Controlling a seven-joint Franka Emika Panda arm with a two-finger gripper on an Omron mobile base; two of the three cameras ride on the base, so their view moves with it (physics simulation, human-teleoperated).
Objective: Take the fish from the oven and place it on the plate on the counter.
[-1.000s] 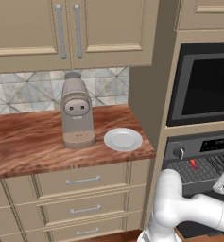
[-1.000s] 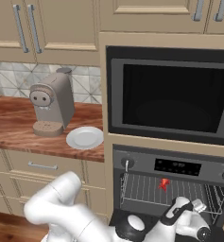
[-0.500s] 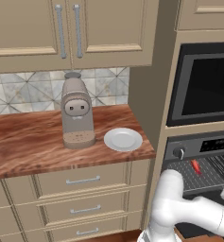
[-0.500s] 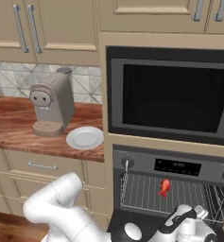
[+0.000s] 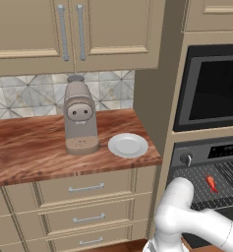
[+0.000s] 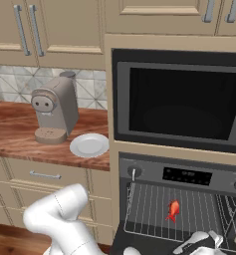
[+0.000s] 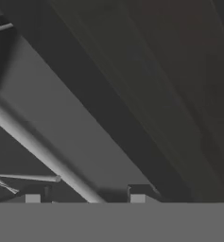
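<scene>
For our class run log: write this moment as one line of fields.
fish: on oven rack | plate: bare, on counter beside coffee machine | gripper: jaws apart, holding nothing | step: fish not yet grasped

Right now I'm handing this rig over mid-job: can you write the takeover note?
Gripper: low in front of the open oven, jaws apart with nothing between them, at the front bar of the partly drawn-out wire rack.
Fish: lying on the oven's wire rack, not yet grasped.
Plate: bare, on the counter right of the coffee machine, near the counter's oven end.
Done: oven stands open.
Left: reach onto the rack, grip the fish, carry it to the plate, release.
</scene>
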